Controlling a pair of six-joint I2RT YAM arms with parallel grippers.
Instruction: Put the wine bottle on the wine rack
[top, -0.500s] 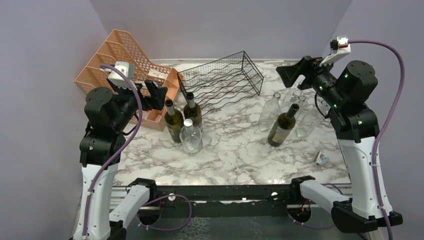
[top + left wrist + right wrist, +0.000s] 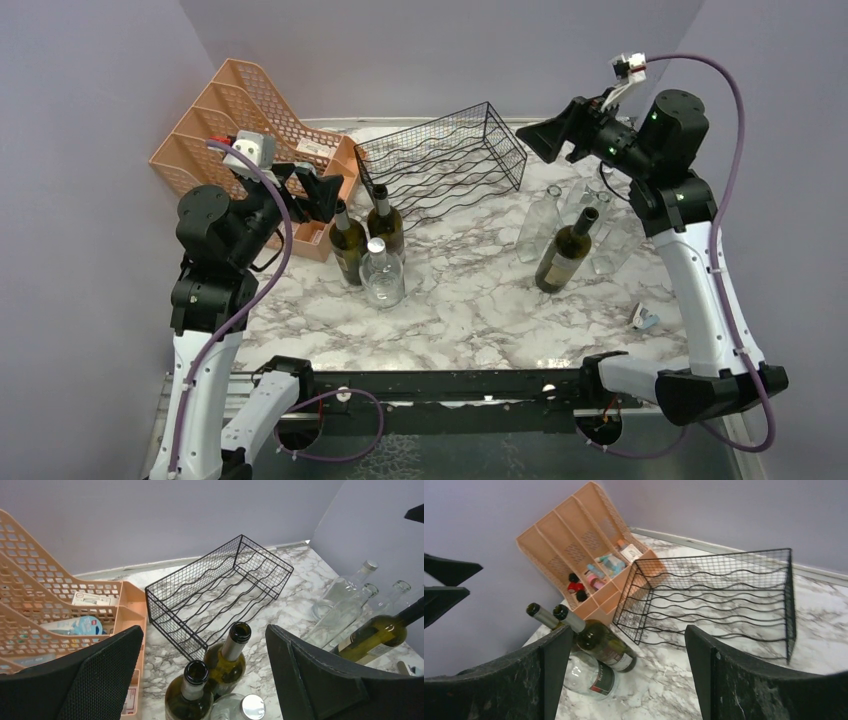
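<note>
All bottles on the table [image 2: 470, 300], outside the rack [image 2: 440, 160], none in either gripper. Nearest the rack, just in front of its left end: two dark bottles [image 2: 347, 245]. Stand upright, long axes vertical, necks up, mouths uncapped, side by side; contact between them not discernible. Just in front of those, a capped bottle [image 2: 381, 272] of clear glass, also upright. Farther right, in front of the rack's right end, an upright bottle [image 2: 566, 250] of dark green glass. Stands on its base, long axis vertical, neck pointing up. Set among clear bottles [image 2: 540, 222]; whether touching one of them, unclear.

Rack itself at the back centre of the table. Long axis roughly left to right, skewed with the right end farther back, wavy wires along that axis. Left end just beside the organizer [image 2: 250, 110] in the far left corner.

Left gripper [image 2: 312, 192] in the air at the organizer's near corner, above and left of the dark bottles. Points toward the rack, fingers spread wide, holding nothing. Right gripper [image 2: 545, 135] high beside the rack's right end, behind the clear bottles. Aims left across the rack, fingers likewise wide apart and empty.
</note>
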